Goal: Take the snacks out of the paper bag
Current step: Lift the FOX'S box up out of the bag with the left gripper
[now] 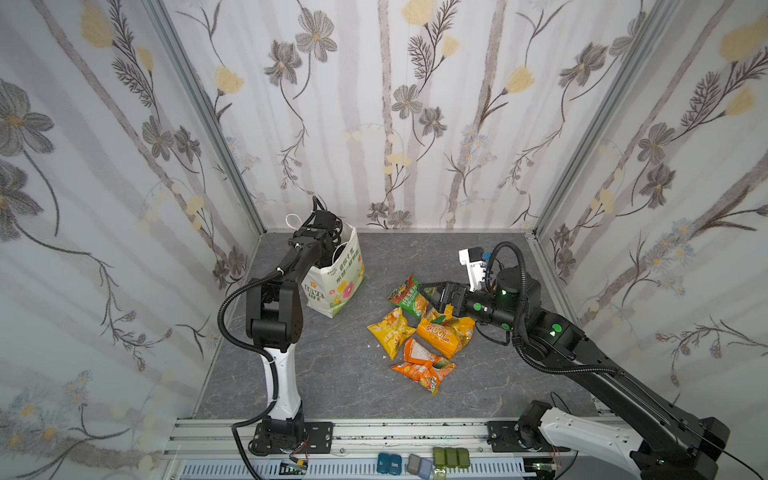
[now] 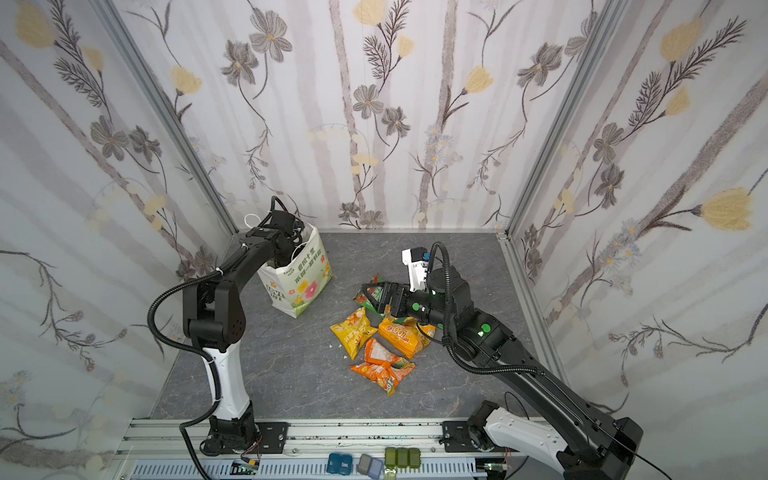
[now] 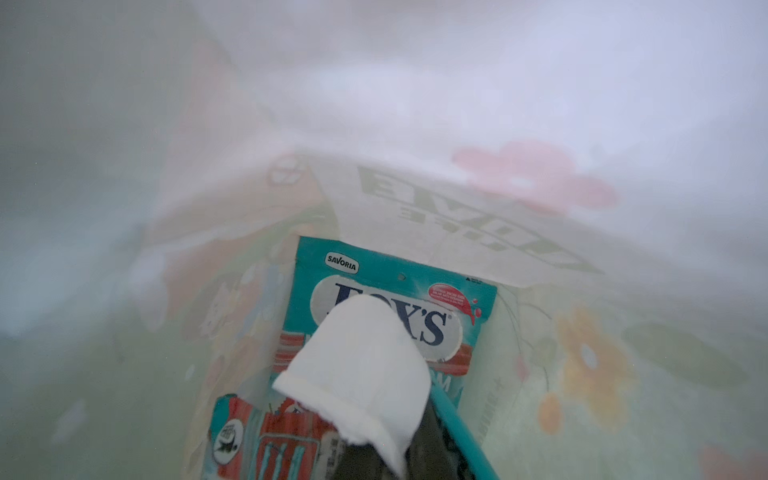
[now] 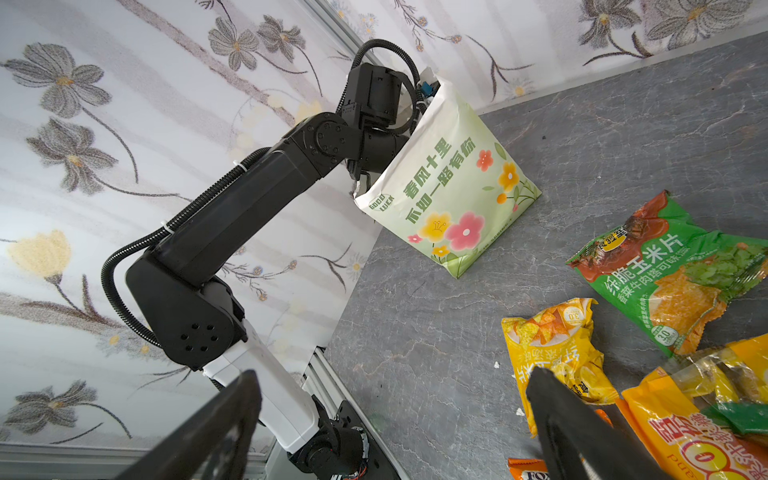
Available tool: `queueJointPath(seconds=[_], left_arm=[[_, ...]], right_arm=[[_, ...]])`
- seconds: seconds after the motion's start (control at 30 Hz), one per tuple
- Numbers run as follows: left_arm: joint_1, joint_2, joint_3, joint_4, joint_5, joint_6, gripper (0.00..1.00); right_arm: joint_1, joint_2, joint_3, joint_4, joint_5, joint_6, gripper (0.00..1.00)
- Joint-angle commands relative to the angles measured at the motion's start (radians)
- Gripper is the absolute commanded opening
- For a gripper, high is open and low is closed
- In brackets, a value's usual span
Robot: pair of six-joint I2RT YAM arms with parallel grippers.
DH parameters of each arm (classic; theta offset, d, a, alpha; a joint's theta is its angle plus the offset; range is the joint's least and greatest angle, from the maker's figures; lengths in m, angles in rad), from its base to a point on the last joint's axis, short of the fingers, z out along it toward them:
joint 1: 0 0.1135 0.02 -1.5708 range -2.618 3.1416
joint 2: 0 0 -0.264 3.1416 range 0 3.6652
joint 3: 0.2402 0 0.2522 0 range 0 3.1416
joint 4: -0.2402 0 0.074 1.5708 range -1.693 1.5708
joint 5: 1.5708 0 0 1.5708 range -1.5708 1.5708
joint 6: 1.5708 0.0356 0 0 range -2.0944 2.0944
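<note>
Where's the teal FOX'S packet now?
Inside the paper bag, at the back left of the table in both top views; the left wrist view shows the teal FOX'S packet in it, partly covered by something white.

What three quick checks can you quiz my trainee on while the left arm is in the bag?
1. True or false: the right gripper is open.
2. How many snack packets lie on the table outside the paper bag?
3. Which packet does the left wrist view show inside the bag? A green; B teal packet; C yellow.
Key: 1 true. 2 four. 3 B.
</note>
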Motion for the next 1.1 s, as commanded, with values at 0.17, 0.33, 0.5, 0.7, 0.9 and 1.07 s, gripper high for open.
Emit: queueJointPath(seconds=[0.17, 0.33, 0.5, 0.7, 0.9, 1.07], left_arm=[[-0.001, -0.048, 0.053, -0.036, 0.008, 0.002, 0.0], [-0.008, -0.077, 0.071, -0.044, 0.021, -0.003, 0.0], [-0.013, -0.112, 0.091, -0.055, 0.027, -0.005, 0.0], [-0.019, -0.147, 0.126, -0.07, 0.027, -0.004, 0.0], [-0.025, -0.163, 0.165, -0.089, 0.018, 0.001, 0.0], [-0.035, -0.179, 0.188, -0.098, 0.002, 0.011, 0.0]], right_arm=[[0.0, -0.004, -0.003, 0.046, -0.01, 0.004, 0.99], [0.0, -0.006, -0.005, 0.048, -0.008, 0.004, 0.99], [0.001, -0.004, -0.004, 0.05, -0.011, 0.007, 0.99], [0.0, -0.001, -0.004, 0.052, -0.013, 0.008, 0.99], [0.0, -0.001, -0.003, 0.054, -0.014, 0.01, 0.99], [0.0, -0.002, -0.002, 0.053, -0.013, 0.01, 0.99]])
